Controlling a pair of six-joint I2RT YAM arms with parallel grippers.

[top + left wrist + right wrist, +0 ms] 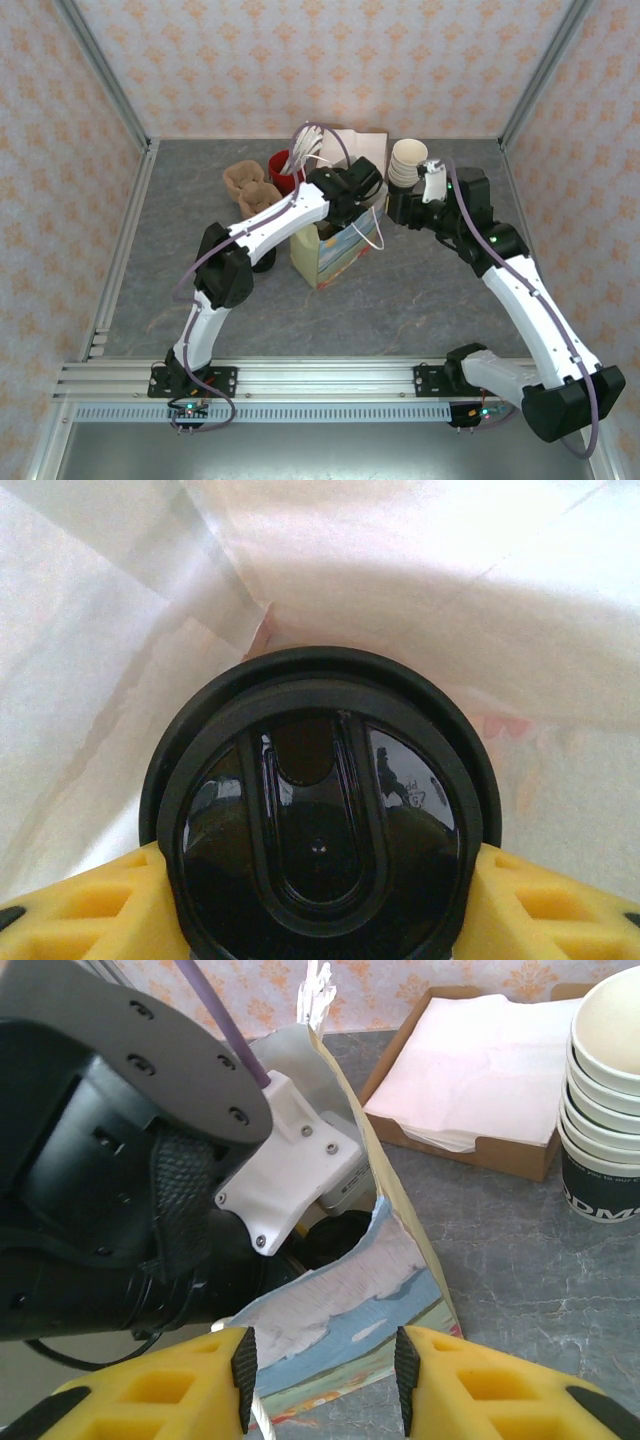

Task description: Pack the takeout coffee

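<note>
Takeout coffee (320,820), black-lidded, sits low centre, clamped by the left gripper (320,910) inside the paper bag (350,1330). Right gripper (320,1375), bottom centre, gapes at the bag's rim.

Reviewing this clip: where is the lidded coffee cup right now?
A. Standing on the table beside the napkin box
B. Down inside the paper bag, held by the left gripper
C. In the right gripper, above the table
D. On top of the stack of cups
B: the left wrist view shows the lidded cup clamped in the left gripper, a yellow finger on either side, with the white paper walls of the bag around it.
</note>
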